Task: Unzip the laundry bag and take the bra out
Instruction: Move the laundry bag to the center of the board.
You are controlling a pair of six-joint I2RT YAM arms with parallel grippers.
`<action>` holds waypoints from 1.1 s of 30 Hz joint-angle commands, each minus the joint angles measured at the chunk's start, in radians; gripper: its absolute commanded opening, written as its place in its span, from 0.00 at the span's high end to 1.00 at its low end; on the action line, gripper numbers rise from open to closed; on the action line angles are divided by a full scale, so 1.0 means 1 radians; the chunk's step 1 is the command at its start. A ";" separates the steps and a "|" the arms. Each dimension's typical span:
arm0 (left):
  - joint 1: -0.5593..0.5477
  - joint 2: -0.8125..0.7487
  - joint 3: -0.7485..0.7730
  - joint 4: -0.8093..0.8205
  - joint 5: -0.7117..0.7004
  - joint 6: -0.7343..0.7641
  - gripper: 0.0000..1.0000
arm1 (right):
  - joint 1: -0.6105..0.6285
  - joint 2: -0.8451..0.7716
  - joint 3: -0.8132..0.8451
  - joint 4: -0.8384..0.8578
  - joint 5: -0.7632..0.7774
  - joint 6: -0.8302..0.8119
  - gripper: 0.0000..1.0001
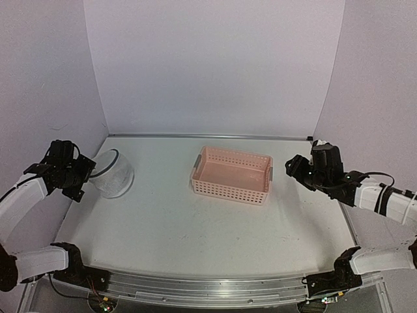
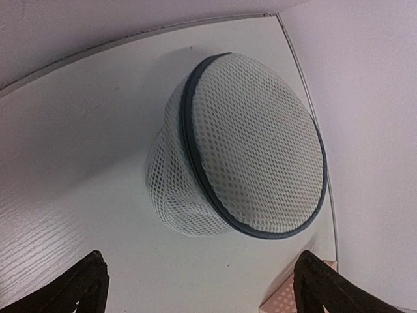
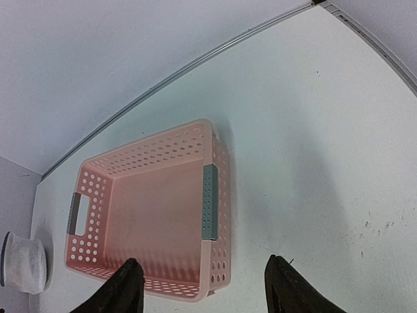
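Observation:
The laundry bag (image 1: pixel 112 173), a small white mesh cylinder with a dark rim, stands upright at the table's left, its round face up. In the left wrist view the bag (image 2: pixel 247 150) fills the middle, and my left gripper (image 2: pixel 199 287) is open just short of it, not touching. The bag also shows small at the left edge of the right wrist view (image 3: pixel 23 263). My right gripper (image 1: pixel 293 166) is open and empty, right of the pink basket; in its own view it (image 3: pixel 205 290) hangs above the basket's near corner. No bra shows.
A pink perforated basket (image 1: pixel 231 175) with grey handles stands mid-table, empty; it also shows in the right wrist view (image 3: pixel 212 169). White walls close the table on the left, back and right. A corner of the basket shows in the left wrist view (image 2: pixel 287 297).

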 commanded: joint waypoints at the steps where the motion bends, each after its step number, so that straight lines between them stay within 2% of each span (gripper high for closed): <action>1: 0.085 0.004 -0.008 0.079 0.069 0.027 0.01 | 0.003 -0.041 -0.021 -0.005 0.033 -0.029 0.36; 6: 0.195 0.063 -0.061 0.217 0.236 0.086 0.06 | 0.003 -0.040 -0.029 -0.003 0.023 -0.029 0.35; 12: 0.263 0.145 -0.072 0.291 0.307 0.135 0.14 | 0.004 -0.056 -0.041 -0.003 0.028 -0.029 0.35; 20: 0.310 0.214 -0.062 0.338 0.365 0.192 0.32 | 0.004 -0.058 -0.049 -0.002 0.025 -0.020 0.35; 23: 0.311 0.226 -0.060 0.352 0.378 0.211 0.44 | 0.004 -0.059 -0.052 -0.002 0.020 -0.018 0.35; 29: 0.311 0.239 -0.056 0.363 0.407 0.249 0.78 | 0.004 -0.081 -0.060 -0.003 0.016 -0.030 0.35; 33: 0.311 0.231 -0.058 0.363 0.424 0.269 0.97 | 0.004 -0.104 -0.069 -0.005 -0.008 -0.054 0.35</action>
